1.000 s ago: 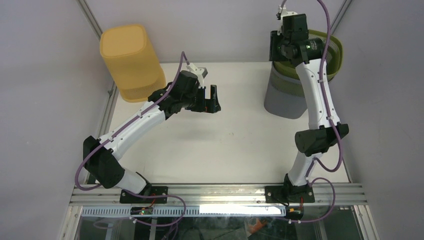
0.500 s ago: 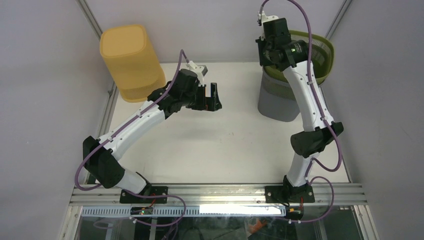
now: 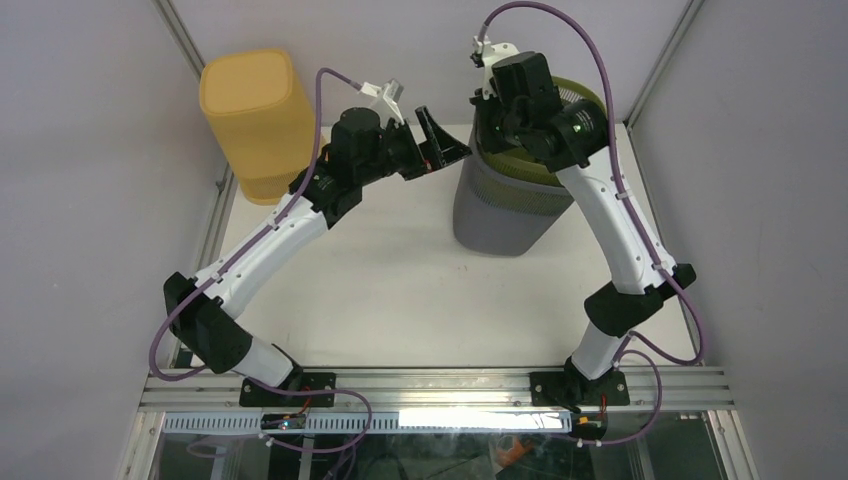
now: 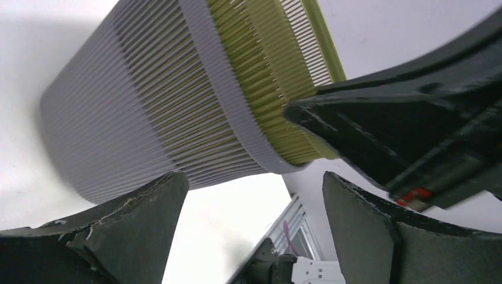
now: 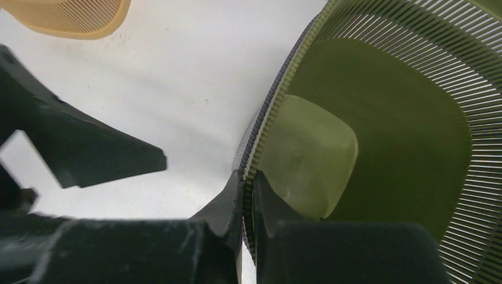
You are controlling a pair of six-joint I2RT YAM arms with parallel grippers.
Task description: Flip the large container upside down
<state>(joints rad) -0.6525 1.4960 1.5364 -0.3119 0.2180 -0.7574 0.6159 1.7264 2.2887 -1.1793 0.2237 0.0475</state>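
Clamping the rim of the large container, the right gripper has its two fingers closed together, with one fingertip pressed against the outside of the slatted wall and the other against the green inside face. Beyond the inner fingertip lies the container's interior, green down to its smooth rounded floor. The mouth faces upward. In the top view the outer wall is grey and reaches down to the white table; whether the base rests on the surface cannot be determined. The left gripper has its fingers spread wide apart and holds nothing. The container's ribbed grey and green side lies directly ahead of the gap between these fingers, close but not touching. From the top view, the left gripper sits just beside the container's upper edge, on the side opposite the right arm, and close to the right gripper's fingers. One dark finger of the left gripper appears in the right wrist view, to the outer side of the pinched rim. Well away from both grippers, behind the left arm, a yellow container stands upside down at the far corner of the table.
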